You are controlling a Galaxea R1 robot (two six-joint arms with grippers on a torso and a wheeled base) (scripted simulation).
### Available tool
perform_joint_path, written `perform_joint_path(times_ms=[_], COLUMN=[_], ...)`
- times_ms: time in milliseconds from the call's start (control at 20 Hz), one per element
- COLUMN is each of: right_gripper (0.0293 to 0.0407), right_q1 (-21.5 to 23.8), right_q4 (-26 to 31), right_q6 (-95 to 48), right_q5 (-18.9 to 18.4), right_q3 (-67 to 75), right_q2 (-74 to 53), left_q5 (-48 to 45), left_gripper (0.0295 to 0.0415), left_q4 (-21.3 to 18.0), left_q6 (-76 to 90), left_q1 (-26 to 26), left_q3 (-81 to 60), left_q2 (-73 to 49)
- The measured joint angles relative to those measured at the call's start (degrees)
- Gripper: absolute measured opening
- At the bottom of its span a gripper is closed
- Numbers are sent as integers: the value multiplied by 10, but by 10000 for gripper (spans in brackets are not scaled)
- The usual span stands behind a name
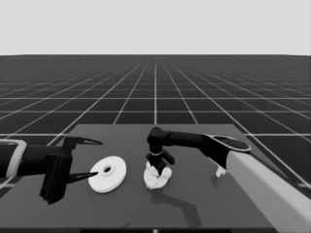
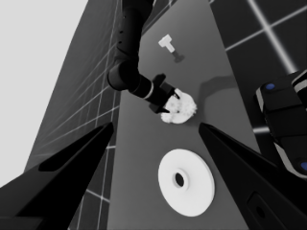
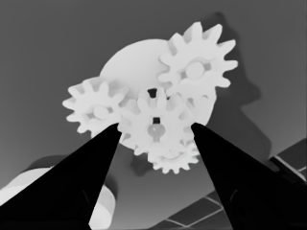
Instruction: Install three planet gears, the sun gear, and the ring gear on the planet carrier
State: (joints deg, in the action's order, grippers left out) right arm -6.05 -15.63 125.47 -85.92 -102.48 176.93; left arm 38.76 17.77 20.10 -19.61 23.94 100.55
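Sun gear (image 3: 154,125) seating among three planet gears (image 3: 196,67) on smaller round part (image 3: 127,64).
Right gripper (image 3: 154,128) pinches it; left gripper (image 1: 87,159) waits spread. Larger round part (image 1: 108,174) looks next.

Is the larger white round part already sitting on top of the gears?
No: the larger white round part lies bare on the dark table, apart from the small white toothed gears under the right gripper.

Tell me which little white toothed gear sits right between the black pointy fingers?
The middle small white toothed gear: it lies between the right gripper fingers, while the other three gears ring it on the smaller round part.
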Motion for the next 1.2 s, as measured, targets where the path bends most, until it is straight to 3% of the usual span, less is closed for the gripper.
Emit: perform_joint_path(times_ms=[750,850,900,1200], right_gripper=[309,369,380,385], right_q1=[0,0,0,0], right_q4=[0,0,0,0], right_q6=[90,96,97,99], right_q5=[0,0,0,0], right_q3=[0,0,0,0], right_q2=[0,0,0,0], left_q5=[0,0,0,0], left_gripper=[385,385,385,385], left_q4=[0,0,0,0], left_q6=[0,0,0,0], left_q1=[0,0,0,0], left_q3=[0,0,0,0], left_q2=[0,0,0,0])
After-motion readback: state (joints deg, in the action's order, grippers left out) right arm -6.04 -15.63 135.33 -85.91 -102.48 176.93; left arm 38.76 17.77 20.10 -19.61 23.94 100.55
